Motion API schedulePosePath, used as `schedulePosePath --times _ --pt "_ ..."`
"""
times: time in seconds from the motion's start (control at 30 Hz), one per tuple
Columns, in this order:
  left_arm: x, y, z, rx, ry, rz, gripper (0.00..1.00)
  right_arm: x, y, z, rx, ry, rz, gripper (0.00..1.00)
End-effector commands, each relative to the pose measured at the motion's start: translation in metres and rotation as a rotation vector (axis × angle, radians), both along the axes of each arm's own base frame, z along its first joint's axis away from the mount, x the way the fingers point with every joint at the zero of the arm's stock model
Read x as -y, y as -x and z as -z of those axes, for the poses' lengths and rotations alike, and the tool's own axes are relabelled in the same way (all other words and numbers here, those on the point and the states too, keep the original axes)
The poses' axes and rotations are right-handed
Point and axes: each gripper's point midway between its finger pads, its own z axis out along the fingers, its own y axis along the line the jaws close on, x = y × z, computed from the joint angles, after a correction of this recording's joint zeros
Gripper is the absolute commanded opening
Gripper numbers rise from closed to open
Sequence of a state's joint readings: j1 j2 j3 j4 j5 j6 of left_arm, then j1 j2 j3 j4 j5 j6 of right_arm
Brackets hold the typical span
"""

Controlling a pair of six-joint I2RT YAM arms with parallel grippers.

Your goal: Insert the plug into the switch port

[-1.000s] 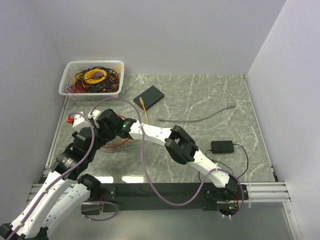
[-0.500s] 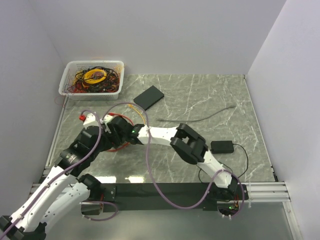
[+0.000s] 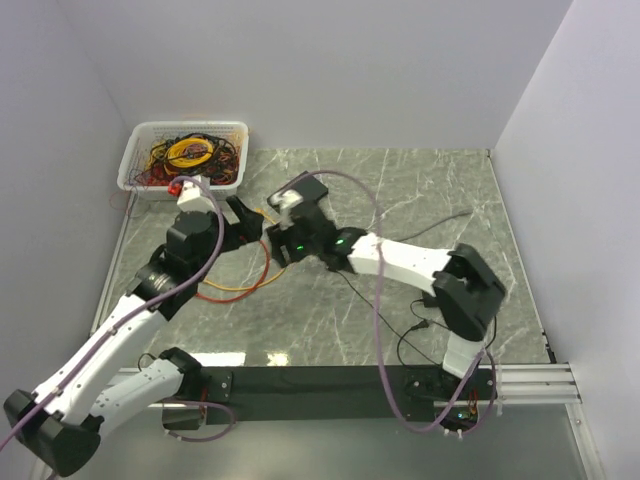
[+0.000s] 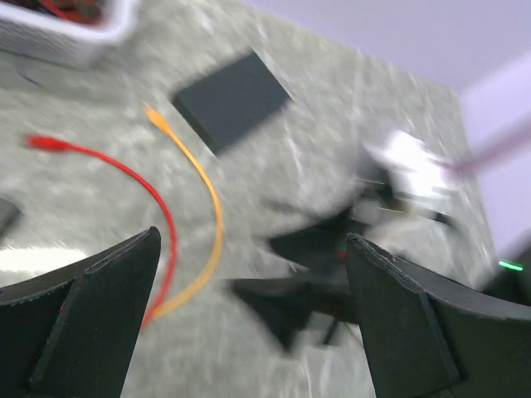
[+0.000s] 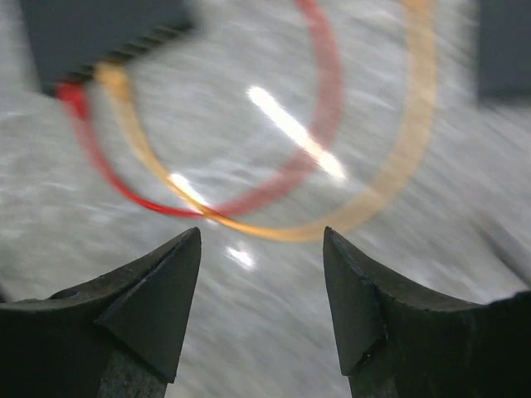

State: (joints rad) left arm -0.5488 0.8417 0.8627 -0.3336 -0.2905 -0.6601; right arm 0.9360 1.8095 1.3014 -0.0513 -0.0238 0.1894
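The black switch [image 4: 232, 99] lies flat at the back of the marble table; in the top view [image 3: 316, 186] my right wrist partly covers it. An orange cable [image 4: 207, 224] ends in a plug [image 4: 154, 117] lying just left of the switch, not inserted. A red cable [image 4: 158, 207] curves beside it. My left gripper [image 4: 249, 332] is open and empty, above the cables, and also shows in the top view [image 3: 243, 215]. My right gripper [image 5: 261, 315] is open and empty over the loop of the orange cable [image 5: 390, 182] and the red cable [image 5: 323, 99]; the switch [image 5: 99, 33] is at the top right of its view.
A white basket [image 3: 130, 165] full of tangled cables stands at the back left corner. A grey cable [image 3: 455, 215] lies at the right rear. Thin black wire [image 3: 420, 325] trails near the right arm's elbow. The wrist views are motion-blurred.
The left arm has swung towards the back, the right arm mainly to the right. The right gripper has come up beside the switch and the left gripper has risen and turned towards it.
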Motion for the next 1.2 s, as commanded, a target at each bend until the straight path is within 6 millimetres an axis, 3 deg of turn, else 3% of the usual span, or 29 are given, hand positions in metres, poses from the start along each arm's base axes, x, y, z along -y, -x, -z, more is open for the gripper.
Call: schedulePosePath --times 0.0,0.13,0.23,0.3,0.37,0.43,0.63,0.83,1.03,1.17 --pt "-0.012 -0.028 -0.027 0.121 0.009 -0.087 0.99 0.057 -0.018 0.002 -0.035 0.041 0.128 0.68" --pt "0.026 -0.021 -0.042 0.235 0.087 0.125 0.99 0.093 -0.030 0.027 -0.101 0.130 0.195 0.68" --pt "0.056 -0.007 -0.051 0.296 0.106 0.318 0.99 0.096 -0.039 0.037 -0.099 0.186 0.195 0.68" --pt "0.061 -0.005 -0.045 0.298 0.115 0.352 1.00 0.100 -0.054 0.042 -0.092 0.208 0.223 0.68" --pt "0.058 -0.006 -0.039 0.303 0.118 0.330 0.99 0.102 -0.063 0.042 -0.115 0.192 0.224 0.68" --pt "0.050 -0.010 -0.018 0.273 0.113 0.278 1.00 0.114 -0.078 0.040 -0.131 0.165 0.238 0.68" --pt "0.062 -0.001 0.029 0.198 0.153 0.348 1.00 0.135 -0.094 0.036 -0.098 0.173 0.152 0.67" --pt "0.067 0.006 0.045 0.186 0.179 0.380 0.99 0.126 -0.102 0.039 -0.114 0.154 0.021 0.61" --pt "0.062 0.009 0.056 0.180 0.159 0.372 0.99 0.126 -0.108 0.062 -0.149 0.194 -0.009 0.56" --pt "0.061 0.012 0.061 0.179 0.161 0.378 0.99 0.128 -0.101 0.081 -0.200 0.221 -0.034 0.52"
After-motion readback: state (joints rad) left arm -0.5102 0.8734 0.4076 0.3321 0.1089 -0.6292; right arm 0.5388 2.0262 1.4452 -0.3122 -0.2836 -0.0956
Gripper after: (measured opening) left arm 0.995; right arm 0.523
